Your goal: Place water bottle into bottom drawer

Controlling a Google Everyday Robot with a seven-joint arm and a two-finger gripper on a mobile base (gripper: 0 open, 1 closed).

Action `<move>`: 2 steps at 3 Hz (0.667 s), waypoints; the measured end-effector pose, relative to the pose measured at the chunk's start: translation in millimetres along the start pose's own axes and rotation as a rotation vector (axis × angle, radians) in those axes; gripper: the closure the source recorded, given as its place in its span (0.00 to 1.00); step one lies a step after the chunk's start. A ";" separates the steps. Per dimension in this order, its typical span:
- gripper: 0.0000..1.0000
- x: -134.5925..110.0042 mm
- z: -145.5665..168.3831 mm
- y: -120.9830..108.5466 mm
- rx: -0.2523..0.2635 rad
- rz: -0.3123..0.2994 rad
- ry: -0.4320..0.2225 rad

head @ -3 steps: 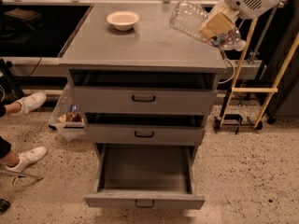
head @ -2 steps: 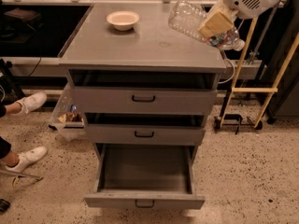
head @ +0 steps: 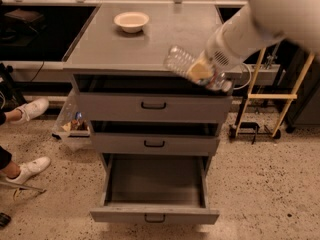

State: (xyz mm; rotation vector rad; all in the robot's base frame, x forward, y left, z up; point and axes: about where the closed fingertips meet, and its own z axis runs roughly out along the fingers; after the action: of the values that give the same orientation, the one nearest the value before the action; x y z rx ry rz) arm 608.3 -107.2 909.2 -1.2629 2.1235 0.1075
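Bottle [head: 179, 63]: clear, crinkled, lying tilted in the air over the front right part of the cabinet top [head: 150, 41]. One end points left and slightly up. The other end sticks out past the gripper. Label band not made out.

Gripper [head: 204, 73]: clamped on the bottle's middle, just above the cabinet's front right corner. A yellowish pad [head: 200, 72] presses against the plastic. White arm [head: 260, 19] comes down from the upper right of the view.

Bottom drawer [head: 155, 215]: pulled well out, directly below and forward of the bottle, well apart from it. Grey inside, nothing seen lying in it. Small black handle [head: 154, 218] on the front panel, at the frame's lower edge.

Middle drawer [head: 155, 143]: out only a little, a dark gap above its front. Top drawer [head: 152, 106]: likewise out a little, with a dark gap under the cabinet top. Each has a black handle at centre.

Bowl [head: 131, 21]: cream, upright, at the back of the cabinet top, left of centre, well apart from bottle and gripper.

Left of the cabinet: a clear bin [head: 67, 134] on the floor with small items in it; two white shoes [head: 31, 109] further left, on someone's feet.

Right of the cabinet: a yellow frame [head: 292, 91] standing on the speckled floor [head: 270, 184].
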 end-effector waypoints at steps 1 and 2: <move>1.00 34.0 132.2 54.4 -0.120 0.086 0.009; 1.00 72.2 239.2 123.7 -0.262 0.152 -0.026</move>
State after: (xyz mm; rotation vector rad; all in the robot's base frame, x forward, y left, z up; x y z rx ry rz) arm 603.0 -4.5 650.1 -1.2337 2.2352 0.4782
